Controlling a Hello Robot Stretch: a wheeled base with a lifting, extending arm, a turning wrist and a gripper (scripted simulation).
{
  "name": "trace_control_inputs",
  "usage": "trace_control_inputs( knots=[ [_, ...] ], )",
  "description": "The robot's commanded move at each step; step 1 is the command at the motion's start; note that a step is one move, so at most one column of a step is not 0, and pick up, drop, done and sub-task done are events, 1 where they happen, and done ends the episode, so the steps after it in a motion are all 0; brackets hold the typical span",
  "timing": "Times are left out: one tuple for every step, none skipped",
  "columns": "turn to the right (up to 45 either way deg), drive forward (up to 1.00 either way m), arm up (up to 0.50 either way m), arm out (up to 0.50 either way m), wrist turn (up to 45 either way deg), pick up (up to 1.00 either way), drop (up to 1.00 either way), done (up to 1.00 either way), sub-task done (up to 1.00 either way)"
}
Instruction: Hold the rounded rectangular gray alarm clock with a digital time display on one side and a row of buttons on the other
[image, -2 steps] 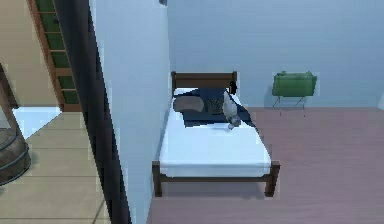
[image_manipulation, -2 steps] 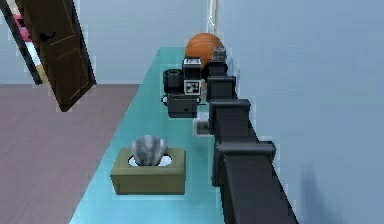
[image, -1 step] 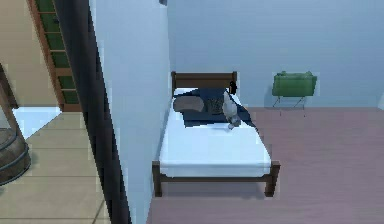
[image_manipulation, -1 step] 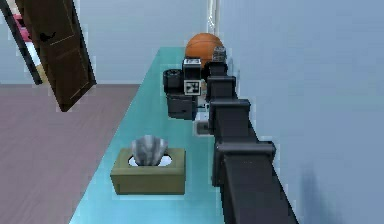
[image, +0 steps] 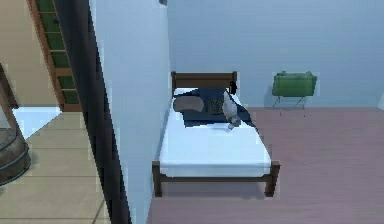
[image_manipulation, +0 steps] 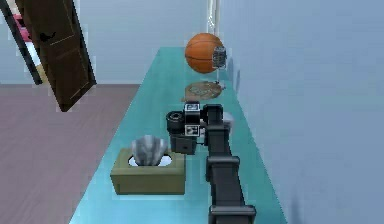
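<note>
If clock, judged grey blob (image_manipulation: 222, 58) by ball (image_manipulation: 203, 52) light, rigid, slick; best taken across flat faces. Couldn't tell gripper (image_manipulation: 176, 132) contents, tissue box (image_manipulation: 148, 174) right beside.

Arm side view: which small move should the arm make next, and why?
Probably raise the arm slightly: the gripper hangs over the teal counter, by the tissue box, and I cannot tell whether it holds anything.
</note>
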Motion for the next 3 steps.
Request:
trace_control_inputs(
  knots=[
    [0.0, 0.0, 0.0, 0.0, 0.0, 1.0, 0.0, 0.0, 0.0],
    [0.0, 0.0, 0.1, 0.0, 0.0, 0.0, 0.0, 0.0, 0.0],
    [0.0, 0.0, 0.0, 0.0, 0.0, 0.0, 0.0, 1.0, 0.0]
  ],
)
